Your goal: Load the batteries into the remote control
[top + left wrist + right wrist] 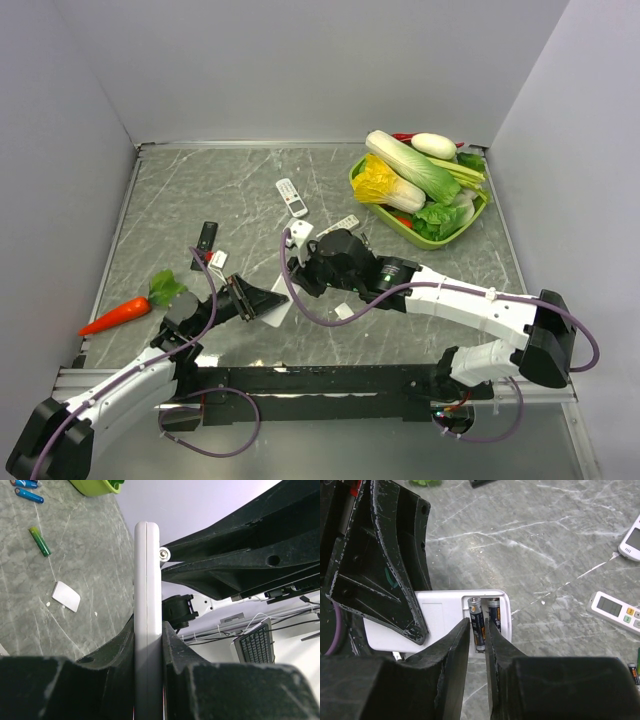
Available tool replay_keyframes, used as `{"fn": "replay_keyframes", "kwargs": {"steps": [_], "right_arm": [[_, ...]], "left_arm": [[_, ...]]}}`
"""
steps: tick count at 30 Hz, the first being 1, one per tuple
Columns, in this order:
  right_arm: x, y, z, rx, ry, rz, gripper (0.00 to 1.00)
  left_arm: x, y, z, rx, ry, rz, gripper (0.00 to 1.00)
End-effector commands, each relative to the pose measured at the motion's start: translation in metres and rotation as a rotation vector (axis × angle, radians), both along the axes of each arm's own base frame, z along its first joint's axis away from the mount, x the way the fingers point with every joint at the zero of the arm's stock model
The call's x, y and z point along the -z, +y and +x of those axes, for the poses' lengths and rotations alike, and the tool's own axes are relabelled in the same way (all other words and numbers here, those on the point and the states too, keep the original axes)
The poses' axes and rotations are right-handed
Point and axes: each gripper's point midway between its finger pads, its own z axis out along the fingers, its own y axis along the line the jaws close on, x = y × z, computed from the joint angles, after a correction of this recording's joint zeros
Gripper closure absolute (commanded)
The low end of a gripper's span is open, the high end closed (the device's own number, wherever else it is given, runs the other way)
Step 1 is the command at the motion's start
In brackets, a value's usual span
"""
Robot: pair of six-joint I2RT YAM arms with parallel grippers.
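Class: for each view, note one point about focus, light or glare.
Top external: soft, even light, with a faint sheen on the table towards its near edge. Left wrist: left fingers dark and soft, remote edge sharp. Right wrist: batteries crisp, right fingers soft.

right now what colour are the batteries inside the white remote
Dark, nearly black small cylinder batteries; right wrist view shows best.

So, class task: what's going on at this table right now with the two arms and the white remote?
The left gripper is clamped on the white remote. The right gripper is at the remote's open battery bay, where two dark batteries sit side by side. Its fingers straddle one of them, though whether they grip it is unclear. A green battery and blue batteries lie loose on the table, near a small white plate that may be the cover.
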Motion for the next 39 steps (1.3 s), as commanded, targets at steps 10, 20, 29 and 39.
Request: {"fn": "replay_keyframes", "kwargs": {"steps": [10,20,29,39], "right_arm": [[-0.063,-0.005,-0.009,-0.029,-0.058,0.096,0.65],[-0.073,0.012,0.0,-0.057,-0.081,0.08,0.76],[-0.06,0.025,0.009,-0.058,-0.073,0.019,0.77],[-0.042,0.026,0.011,-0.054,-0.048,-0.025,0.81]], "left_arm": [[0.015,0.005,-0.011,0.008,-0.032,-0.009,0.98],[0.015,0.004,-0.01,0.013,-0.03,-0.004,0.98],[0.013,0.004,-0.01,0.014,-0.033,-0.007,0.98],[0.01,0.004,-0.01,0.014,-0.036,-0.017,0.98]]}}
